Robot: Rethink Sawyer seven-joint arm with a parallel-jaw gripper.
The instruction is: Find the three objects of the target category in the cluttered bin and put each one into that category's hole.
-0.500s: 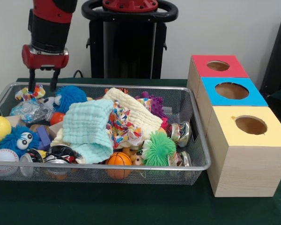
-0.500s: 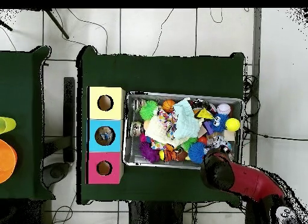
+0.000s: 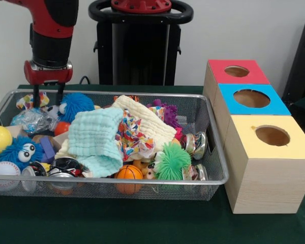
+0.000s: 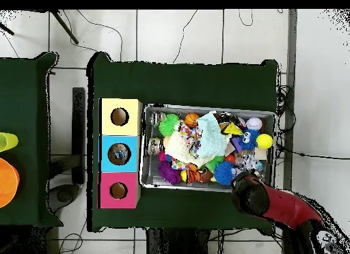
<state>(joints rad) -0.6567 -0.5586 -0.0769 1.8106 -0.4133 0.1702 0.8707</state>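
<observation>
While hovering at the bin's [image 3: 213,179] 10 o'clock corner, hand [image 3: 46,99] is sitting wide open, gripping nothing, fingers straddling toys beside the blue fuzzy ball [image 3: 75,105], likely lining up a pick. Bin is sitting on table [image 3: 142,223], boxes [image 3: 264,152] at its 3 o'clock.

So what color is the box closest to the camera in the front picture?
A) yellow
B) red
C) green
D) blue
A: in the front view the yellow box stands nearest, with the blue box behind it and the red box farthest back.
</observation>
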